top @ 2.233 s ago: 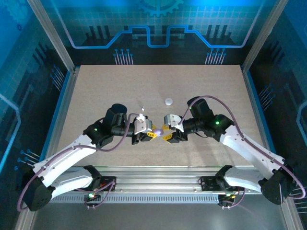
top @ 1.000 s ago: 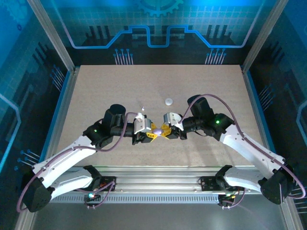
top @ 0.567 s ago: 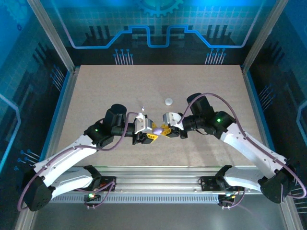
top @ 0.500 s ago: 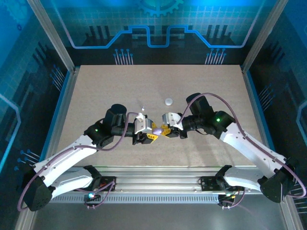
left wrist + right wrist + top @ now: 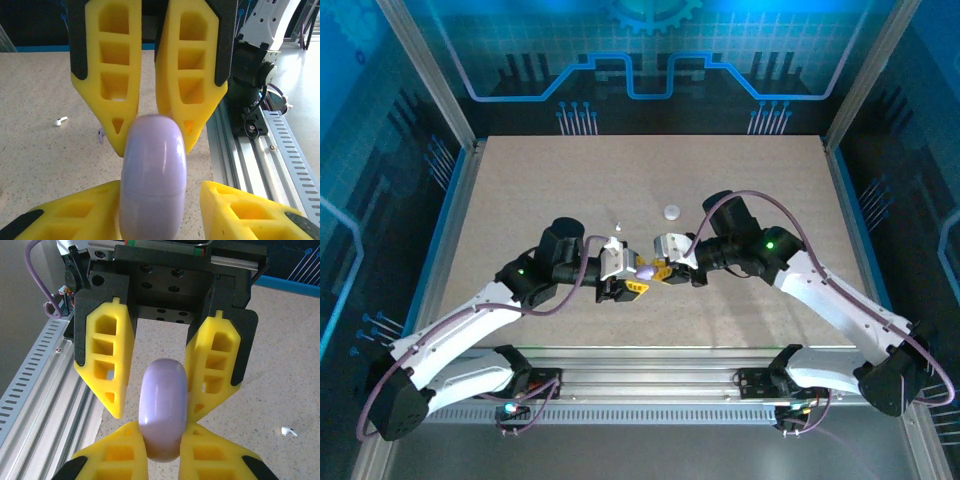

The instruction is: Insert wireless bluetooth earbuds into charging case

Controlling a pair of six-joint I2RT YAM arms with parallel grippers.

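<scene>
Lavender and glossy, the case (image 5: 162, 410) is a smooth closed pebble with a faint seam around its middle, held in the air between the two arms well above the table (image 5: 40, 165). It looks like hard, light plastic with no flat edge to catch, so I judge it slippery: a pinch near a rounded end could squirt it out, and the safer hold is across the broad faces, clear of the seam so the lid can swing. The right claw (image 5: 163, 432) is closed tight on one end of it, yellow fingertips pressed to both sides. The left claw (image 5: 161, 186) brackets the other end only loosely, with its jaws partly open, one finger at the shell and a clear gap beside the other, so it does not seem to carry any load. The white bud (image 5: 60, 120) lies on its side on the table, well apart from the case, a tiny shiny body with a short stem. It should weigh almost nothing and skid or roll at a touch, so it wants a light pinch with the very fingertips across the body. Behind a right-claw finger sits a lavender speck (image 5: 101, 135), perhaps the second bud, though too hidden to tell.
</scene>
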